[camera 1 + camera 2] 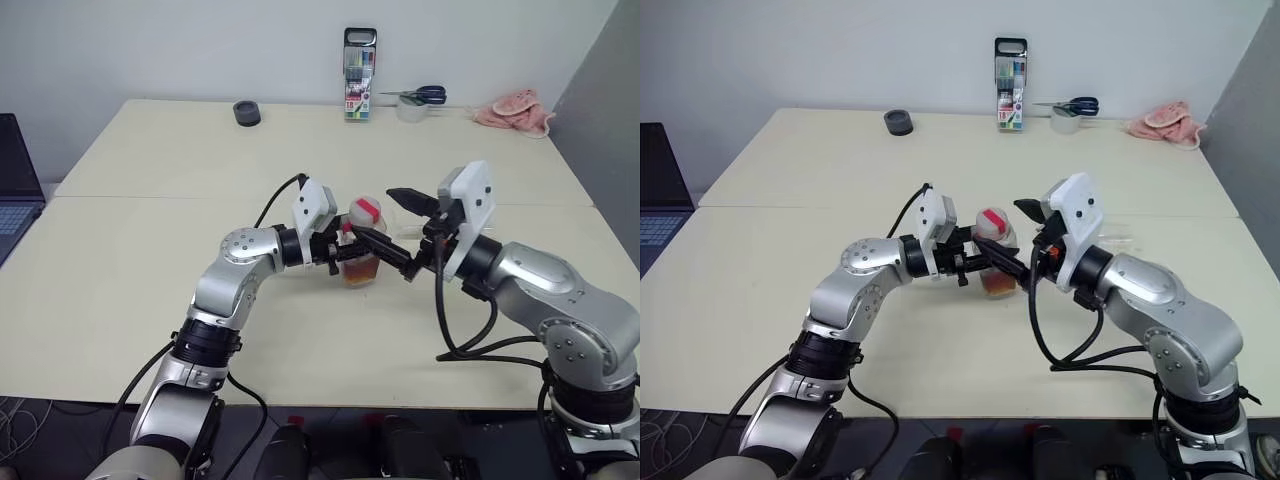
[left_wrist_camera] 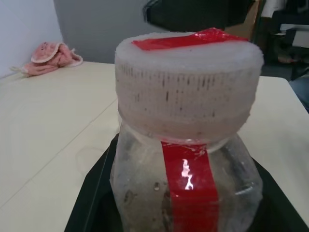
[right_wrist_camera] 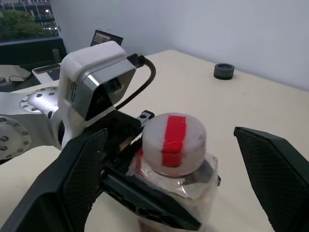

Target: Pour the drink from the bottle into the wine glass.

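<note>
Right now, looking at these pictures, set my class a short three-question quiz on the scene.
1. True or false: the bottle's cap is already off.
2. Which pincer grips the bottle: A left, B right?
3. Fill in: on the table's far edge, the scissors lie on a ____ of tape.

Key: 1 false, the cap sits on. 2 A; the right pincer is open around the cap. 3 roll.

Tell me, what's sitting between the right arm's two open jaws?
The bottle's cap, white with a red stripe, shows there in the right wrist view.
</note>
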